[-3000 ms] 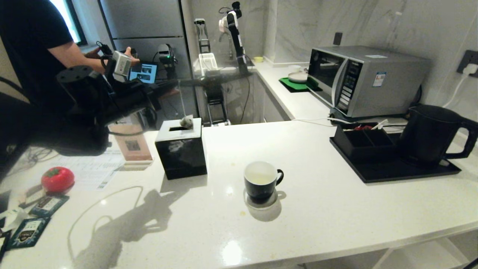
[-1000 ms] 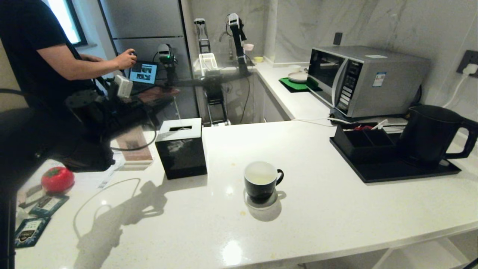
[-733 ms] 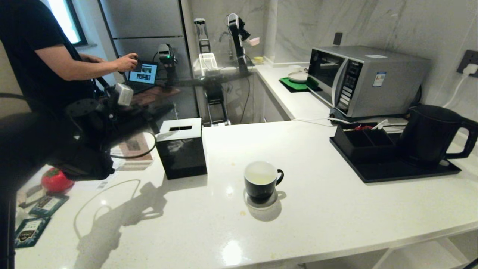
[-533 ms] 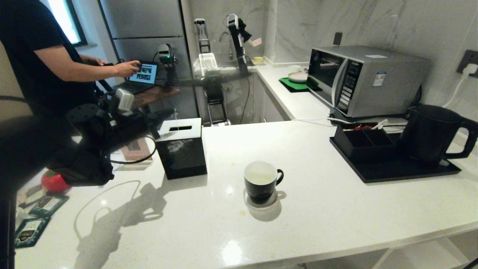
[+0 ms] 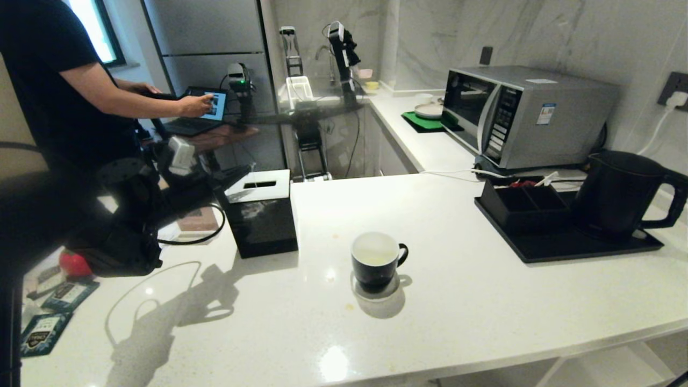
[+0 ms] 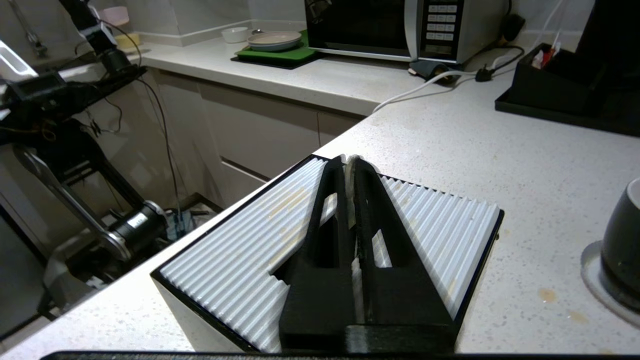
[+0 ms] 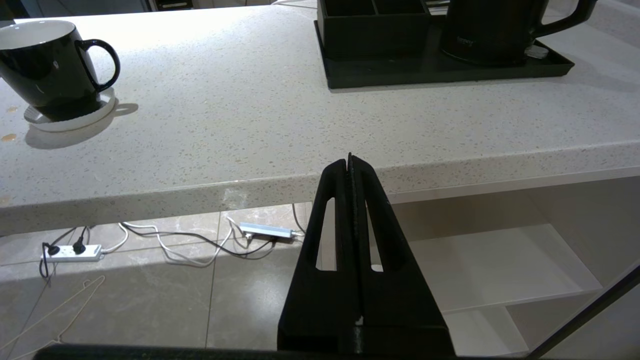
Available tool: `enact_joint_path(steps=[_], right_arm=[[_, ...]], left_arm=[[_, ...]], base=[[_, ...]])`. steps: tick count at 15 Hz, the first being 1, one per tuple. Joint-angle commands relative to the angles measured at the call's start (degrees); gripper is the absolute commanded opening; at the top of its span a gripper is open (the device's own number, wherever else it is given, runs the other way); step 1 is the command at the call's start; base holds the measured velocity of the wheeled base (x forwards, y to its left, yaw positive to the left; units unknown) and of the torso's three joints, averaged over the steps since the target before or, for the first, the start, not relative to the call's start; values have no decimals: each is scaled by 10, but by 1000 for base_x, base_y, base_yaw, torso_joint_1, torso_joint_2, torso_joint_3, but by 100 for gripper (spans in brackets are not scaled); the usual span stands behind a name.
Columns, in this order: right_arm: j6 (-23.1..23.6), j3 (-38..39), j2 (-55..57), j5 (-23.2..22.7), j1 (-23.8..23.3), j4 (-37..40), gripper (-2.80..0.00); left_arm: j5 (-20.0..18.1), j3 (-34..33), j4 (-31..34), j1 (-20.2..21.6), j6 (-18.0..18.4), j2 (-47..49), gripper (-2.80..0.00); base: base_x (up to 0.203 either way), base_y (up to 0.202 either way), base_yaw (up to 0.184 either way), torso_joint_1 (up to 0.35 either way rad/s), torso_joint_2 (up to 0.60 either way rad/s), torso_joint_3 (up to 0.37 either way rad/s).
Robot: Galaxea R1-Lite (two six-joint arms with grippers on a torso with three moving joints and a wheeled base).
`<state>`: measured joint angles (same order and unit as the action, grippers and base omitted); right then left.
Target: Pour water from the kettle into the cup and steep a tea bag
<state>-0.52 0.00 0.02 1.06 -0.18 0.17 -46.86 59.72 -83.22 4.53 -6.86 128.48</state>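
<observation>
Black left gripper (image 6: 350,162) hovers level over the ribbed tissue box (image 6: 425,220), fingers nearly closed, holding the tea bag's string

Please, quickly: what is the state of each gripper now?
Left gripper: closed, above the tissue box; it holds the tea bag's string.
Right gripper: closed, empty, below the counter edge.

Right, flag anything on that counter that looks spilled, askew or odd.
Small brownish stains mark the white counter beside the cup and its coaster, like dried drips. Teal sachets lie scattered loosely at the counter's left edge. The kettle stands upright on its tray. Nothing looks tipped or broken.
</observation>
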Motion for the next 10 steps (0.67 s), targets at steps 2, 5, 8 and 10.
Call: enact_joint_path(steps=[2, 5, 8, 10], right_arm=[[0, 0, 0, 0, 0, 0, -280], [0, 0, 0, 0, 0, 0, -280], [0, 0, 0, 0, 0, 0, -280], [0, 0, 0, 0, 0, 0, -280]], left_arm=[[-2, 0, -4, 0, -1, -3, 0], [-3, 2, -20, -1, -2, -4, 0], [-5, 0, -39, -1, -3, -4, 0], [-5, 1, -38, 0, -2, -5, 0]], base=[[0, 0, 0, 0, 0, 0], [0, 0, 0, 0, 0, 0], [0, 0, 0, 0, 0, 0], [0, 0, 0, 0, 0, 0]])
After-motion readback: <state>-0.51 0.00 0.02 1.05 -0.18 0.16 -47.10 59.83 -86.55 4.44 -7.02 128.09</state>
